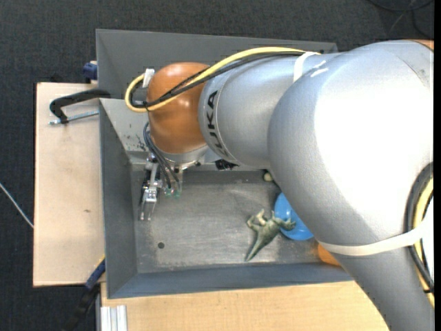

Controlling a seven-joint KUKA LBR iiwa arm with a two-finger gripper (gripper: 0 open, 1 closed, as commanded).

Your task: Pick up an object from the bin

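Gripper [157, 188] low over bare floor at left end of grey metal bin [120, 254]; spread or closed cannot be told. Green plastic toy dinosaur [264, 230] lies well apart toward right, touching blue round object [300, 232].

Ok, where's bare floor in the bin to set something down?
The floor is bare through the middle, between the gripper at the view's left wall and the green dinosaur toy, down to the front wall. Crowded on the right: the dinosaur lies against a blue object, under the arm.
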